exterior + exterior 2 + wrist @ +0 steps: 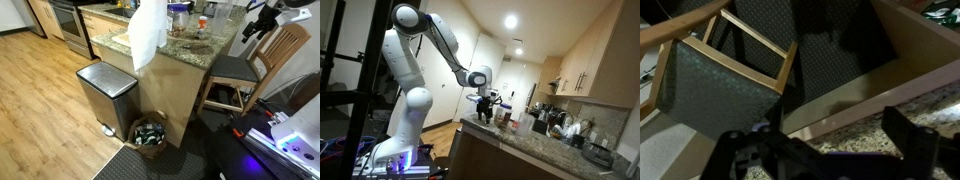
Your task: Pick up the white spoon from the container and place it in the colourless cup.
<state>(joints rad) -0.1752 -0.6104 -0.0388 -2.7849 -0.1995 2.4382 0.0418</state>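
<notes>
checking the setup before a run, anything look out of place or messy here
Nothing looks spilled or broken. One oddity: a big white sheet, cloth or plastic, drapes over the edge of the granite counter and hangs down its side above the trash can. What stands on the counter includes jars and cups.

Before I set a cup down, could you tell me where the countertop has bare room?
The speckled granite countertop is bare along its near edge, between the hanging white bag and the wooden chair. Behind it, jars and cups crowd together.
</notes>
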